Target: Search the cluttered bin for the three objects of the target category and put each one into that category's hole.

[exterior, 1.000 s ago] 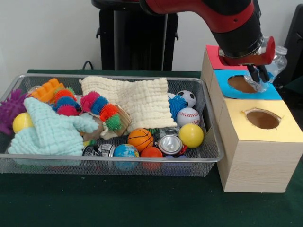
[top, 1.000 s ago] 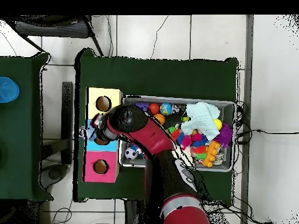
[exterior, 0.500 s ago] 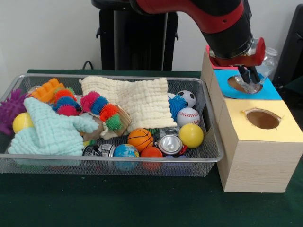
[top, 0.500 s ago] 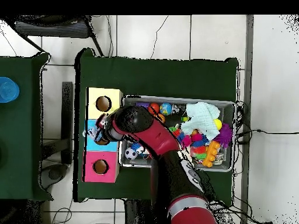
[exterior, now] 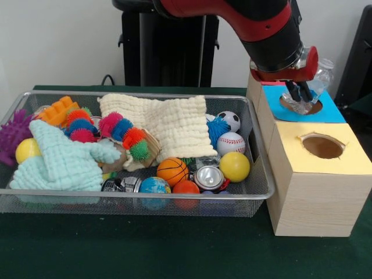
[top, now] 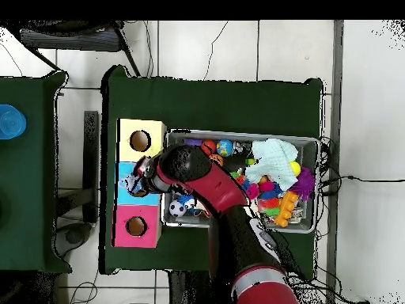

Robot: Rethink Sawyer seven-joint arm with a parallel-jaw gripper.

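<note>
Over the blue box [exterior: 325, 113] the claw [exterior: 301, 92] pointed down, its dark fingers [exterior: 306, 91] clamped on a crumpled clear plastic bottle [exterior: 314, 87]. Bottle sat at the round hole [exterior: 300, 104] in the blue top, lower end at the hole's rim, cap end sticking up to the right behind the wrist. How deep it went in, could not tell.

Three wooden boxes stood in a row beside the bin [exterior: 133, 197]: yellow top [exterior: 325, 165] nearest the camera, blue in the middle, red top [exterior: 261, 72] farthest; each paper top had a round cut hole. Sides were pale wood grain.

Bin was silver wire mesh, rectangular, on the green cloth counter [exterior: 174, 250]. Inside: cream waffle cloth [exterior: 174, 125], mint waffle cloth [exterior: 61, 163], spiky rubber balls in red, blue, green and pink [exterior: 125, 136], purple spiky ball [exterior: 14, 133] at the left wall, orange studded block [exterior: 55, 110], smooth yellow ball [exterior: 235, 166], baseball [exterior: 231, 143], small soccer ball [exterior: 230, 120], mini basketball [exterior: 172, 171], globe ball [exterior: 154, 186], dented metal can [exterior: 209, 177].

Arm [exterior: 256, 23] was thick, red and black, coming from upper left and bending down to the wrist above the boxes. Overhead, the arm [top: 213, 198] crossed the bin's end, and the claw [top: 136, 178] sat over the blue box [top: 126, 194].
</note>
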